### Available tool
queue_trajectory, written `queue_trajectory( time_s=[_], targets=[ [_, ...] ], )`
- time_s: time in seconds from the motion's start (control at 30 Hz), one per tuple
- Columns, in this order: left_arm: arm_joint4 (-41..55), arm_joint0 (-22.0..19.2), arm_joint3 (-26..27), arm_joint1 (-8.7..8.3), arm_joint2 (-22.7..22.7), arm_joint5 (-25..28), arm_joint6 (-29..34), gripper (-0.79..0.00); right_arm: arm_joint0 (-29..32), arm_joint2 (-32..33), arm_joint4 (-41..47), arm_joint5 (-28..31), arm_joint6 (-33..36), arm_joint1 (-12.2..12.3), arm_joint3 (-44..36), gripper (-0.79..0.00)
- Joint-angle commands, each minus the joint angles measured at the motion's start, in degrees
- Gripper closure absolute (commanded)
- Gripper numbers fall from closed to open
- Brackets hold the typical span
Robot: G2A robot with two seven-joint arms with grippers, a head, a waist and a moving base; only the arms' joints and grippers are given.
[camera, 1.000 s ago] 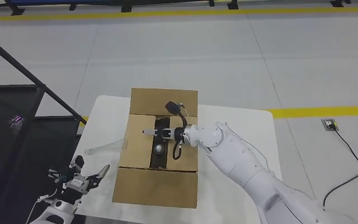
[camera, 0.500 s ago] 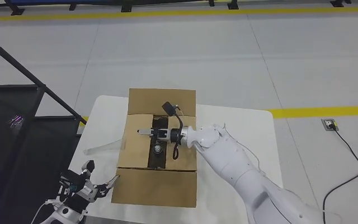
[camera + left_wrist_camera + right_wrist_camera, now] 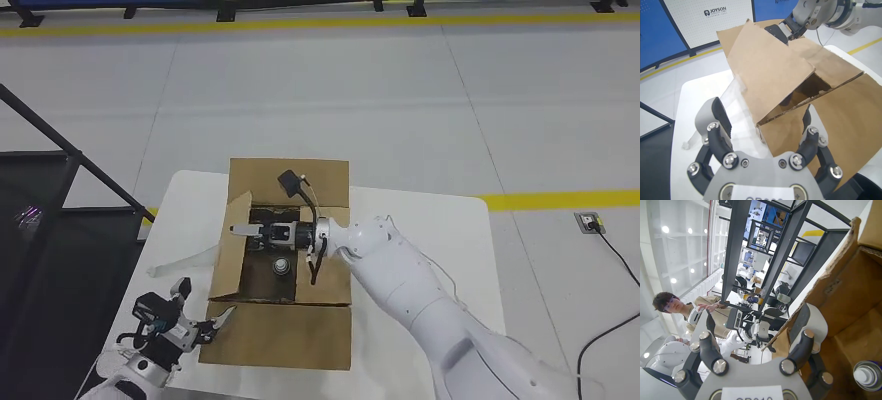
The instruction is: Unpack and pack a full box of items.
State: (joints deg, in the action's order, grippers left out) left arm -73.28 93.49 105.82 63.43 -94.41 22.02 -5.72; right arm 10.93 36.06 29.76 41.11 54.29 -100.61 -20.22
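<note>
- Top view: the left gripper sits nearest, by the near left corner of the cardboard box on the white table, fingers spread wide with nothing in them.
- The right gripper is spread too, its fingers straddling the tilted-up left flap.
- A spray can stands upright inside the box, near that gripper.

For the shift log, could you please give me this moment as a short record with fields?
box: brown cardboard box on the white rounded table, outer flaps spread flat
inner flaps: the flap on the left arm's side tilted up, the other flat
right gripper: open, at the raised flap's top edge
left gripper: open, empty, by the box's near corner
inside: blue spray can with a white nozzle, upright
beside box: clear plastic strip lying on the table
</note>
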Motion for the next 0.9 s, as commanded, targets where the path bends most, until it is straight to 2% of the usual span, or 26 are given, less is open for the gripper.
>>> queue_trajectory(
  time_s=[0.0,0.23,0.47,0.67,0.87],
  targets=[
    [1.1,-1.3,-0.2,0.19,1.0,-1.7,1.2,-0.785,-0.2,0.1,0.0,0.2,0.2,-0.5,0.1,-0.785],
    [4.4,-3.5,-0.1,0.73,2.3,-6.4,3.0,-0.785,-0.9,1.1,1.9,2.2,3.3,-1.9,0.7,-0.785],
    [7.2,-1.5,1.3,0.97,-1.2,-11.4,2.3,-0.785,-1.5,1.7,0.8,4.7,4.2,-2.1,0.1,-0.785],
    [6.8,0.9,2.2,1.06,-5.1,-16.2,3.3,-0.785,-0.6,1.3,-3.9,7.5,1.4,-0.2,-4.5,-0.785],
    [3.7,1.1,0.8,1.11,-6.5,-20.0,8.1,-0.785,1.5,1.0,-10.8,12.1,-3.2,3.4,-11.4,-0.785]
  ],
)
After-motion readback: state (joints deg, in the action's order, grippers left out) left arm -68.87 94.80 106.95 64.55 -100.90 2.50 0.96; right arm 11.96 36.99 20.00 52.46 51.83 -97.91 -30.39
